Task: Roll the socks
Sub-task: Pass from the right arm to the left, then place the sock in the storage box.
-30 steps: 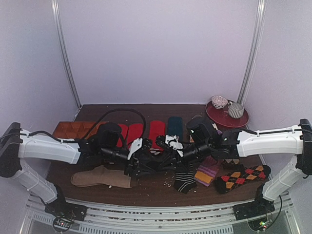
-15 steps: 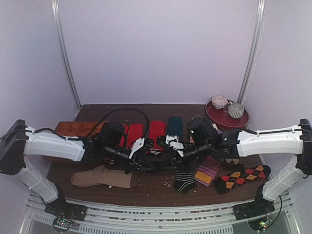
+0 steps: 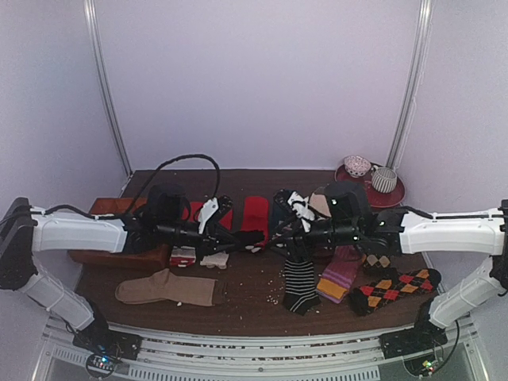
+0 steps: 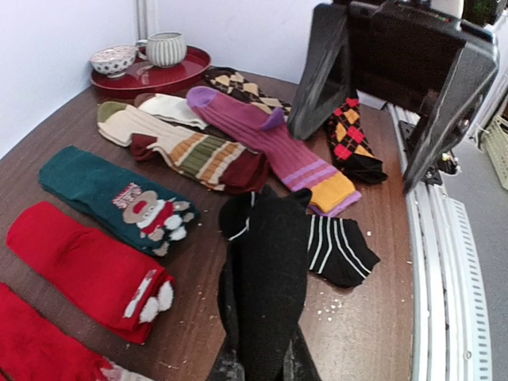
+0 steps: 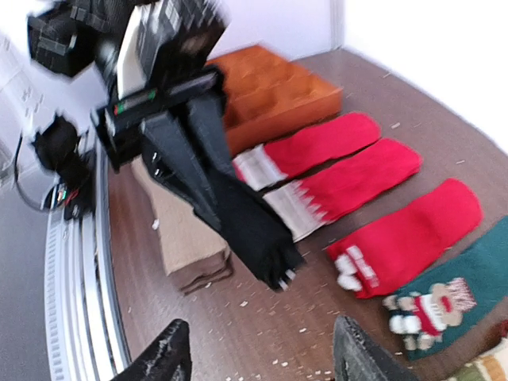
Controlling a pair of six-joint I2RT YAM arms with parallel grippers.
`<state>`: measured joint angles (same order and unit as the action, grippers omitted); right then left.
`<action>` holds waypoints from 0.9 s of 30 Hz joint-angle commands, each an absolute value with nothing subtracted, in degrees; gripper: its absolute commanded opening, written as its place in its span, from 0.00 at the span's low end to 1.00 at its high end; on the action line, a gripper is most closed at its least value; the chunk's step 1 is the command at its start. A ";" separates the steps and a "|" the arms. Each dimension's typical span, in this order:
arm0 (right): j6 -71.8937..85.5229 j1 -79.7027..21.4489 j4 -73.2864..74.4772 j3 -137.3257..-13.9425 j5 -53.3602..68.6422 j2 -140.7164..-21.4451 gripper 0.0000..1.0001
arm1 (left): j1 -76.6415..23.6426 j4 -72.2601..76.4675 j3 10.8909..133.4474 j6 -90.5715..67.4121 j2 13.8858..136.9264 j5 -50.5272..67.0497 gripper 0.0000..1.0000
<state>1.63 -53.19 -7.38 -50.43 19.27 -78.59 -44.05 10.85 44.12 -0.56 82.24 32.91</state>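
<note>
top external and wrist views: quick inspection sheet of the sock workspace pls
surface: dark wood table, pale crumbs scattered near the front
job's things: black sock held by the left gripper; striped sock lies flat near the front, unrolled
clutter: red socks, teal sock, tan sock, purple sock, argyle sock, wooden tray, red tray with cup and bowl
grippers: left gripper shut on the black sock; right gripper open, facing it
cables: black cable loops above the left arm
surroundings: pale walls, metal rail at the near edge
</note>
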 commanded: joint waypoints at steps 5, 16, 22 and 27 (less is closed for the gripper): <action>9.68 -49.19 -15.38 -45.78 12.58 -70.16 0.64 | -35.39 6.95 44.35 -4.81 77.45 22.62 0.00; 17.43 -48.60 -26.09 -35.40 12.08 -69.70 0.61 | -14.09 -1.87 46.68 -9.17 73.02 11.09 0.00; 18.37 -48.60 -30.10 -31.76 12.58 -70.39 0.61 | -4.26 -1.32 46.61 -11.49 72.47 5.94 0.00; 19.61 -48.61 -33.35 -28.66 14.14 -70.66 0.60 | 4.94 -2.76 50.37 -11.80 79.26 5.29 0.00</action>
<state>18.04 -48.84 -28.36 -30.74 13.08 -70.26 -0.75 -2.33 46.48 -10.48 74.78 7.68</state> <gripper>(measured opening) 0.606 0.072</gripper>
